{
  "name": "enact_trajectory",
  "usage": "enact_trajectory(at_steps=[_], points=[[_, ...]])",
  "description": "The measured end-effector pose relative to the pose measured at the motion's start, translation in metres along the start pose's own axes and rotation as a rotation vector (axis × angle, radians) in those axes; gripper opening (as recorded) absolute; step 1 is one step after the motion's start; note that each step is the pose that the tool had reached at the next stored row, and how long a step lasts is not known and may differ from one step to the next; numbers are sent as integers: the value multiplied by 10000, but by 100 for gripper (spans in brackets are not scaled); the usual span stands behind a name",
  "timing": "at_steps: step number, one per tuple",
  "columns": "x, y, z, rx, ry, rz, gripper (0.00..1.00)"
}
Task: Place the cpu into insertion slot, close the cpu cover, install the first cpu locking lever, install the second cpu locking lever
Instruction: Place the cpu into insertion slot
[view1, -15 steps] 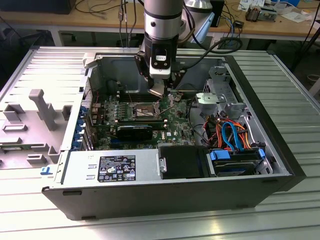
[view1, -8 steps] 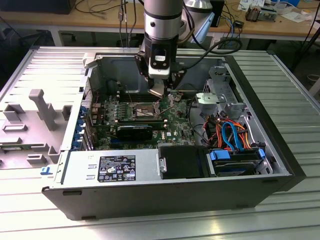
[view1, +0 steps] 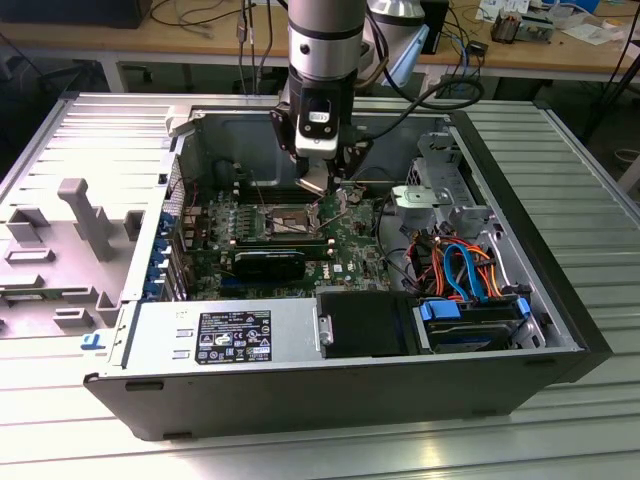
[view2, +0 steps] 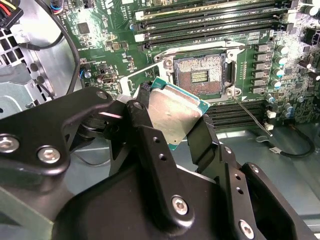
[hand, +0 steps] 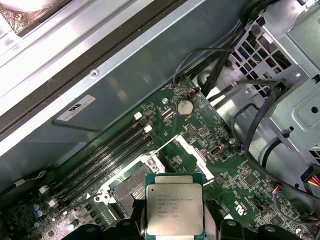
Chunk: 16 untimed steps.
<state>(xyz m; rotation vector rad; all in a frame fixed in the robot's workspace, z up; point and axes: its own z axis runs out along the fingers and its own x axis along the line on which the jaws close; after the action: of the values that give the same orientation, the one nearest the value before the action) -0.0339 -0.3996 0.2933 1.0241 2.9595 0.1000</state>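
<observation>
The tool (view2: 171, 119) was clamped on the cpu (view2: 175, 107), its two black fingers (view2: 137, 112) gripping opposite edges and the chip tilted above the green board (view2: 100, 35). The cpu hung just beside the slot (view2: 200, 75) and not in it, and the socket lay bare. In the first wrist view the cover (hand: 189, 150) stood swung open beside the slot (hand: 127, 192). In the exterior view the tool (view1: 335, 195) hung inside the open case (view1: 400, 400).

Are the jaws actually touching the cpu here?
Touching. In the second wrist view the gripper has its jaws pressed against opposite edges of the cpu, clamping it between them.
</observation>
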Motion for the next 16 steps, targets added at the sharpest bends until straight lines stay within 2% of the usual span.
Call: enact_trajectory(at_steps=[16], points=[[0, -1, 14, -4, -29, 433, 55]])
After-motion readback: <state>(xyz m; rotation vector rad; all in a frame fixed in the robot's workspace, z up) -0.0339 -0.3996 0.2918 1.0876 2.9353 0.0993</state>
